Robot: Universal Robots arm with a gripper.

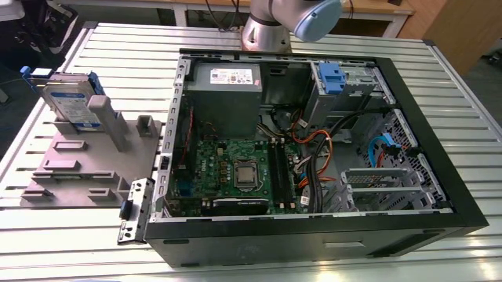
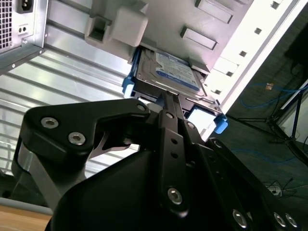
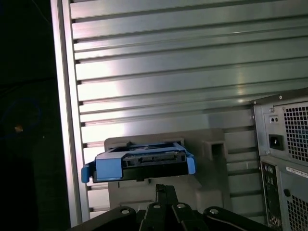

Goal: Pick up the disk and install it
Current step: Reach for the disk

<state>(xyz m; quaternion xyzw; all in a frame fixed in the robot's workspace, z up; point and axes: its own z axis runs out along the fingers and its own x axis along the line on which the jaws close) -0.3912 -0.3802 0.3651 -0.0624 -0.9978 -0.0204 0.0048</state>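
Note:
The disk [image 1: 70, 100] stands on edge in a grey fixture [image 1: 86, 158] on the exterior view's left, its white-and-blue label facing out and blue rails along its sides. In both wrist views the disk [image 2: 168, 72] [image 3: 139, 163] lies beyond my gripper [image 2: 166, 94] [image 3: 163, 187]. The black fingers are drawn together into one narrow bar, with nothing between them, and stay apart from the disk. In the exterior view the arm's base and blue joint cap [image 1: 314, 17] stand behind the open computer case [image 1: 314, 229].
Inside the case are a grey power supply [image 1: 223, 88], the motherboard [image 1: 235, 170], cables, and a metal cage with a blue-fronted caddy [image 1: 333, 79] at the back right. The slatted aluminium table [image 1: 117, 47] carries everything. The case's rear panel [image 3: 284, 144] is beside the fixture.

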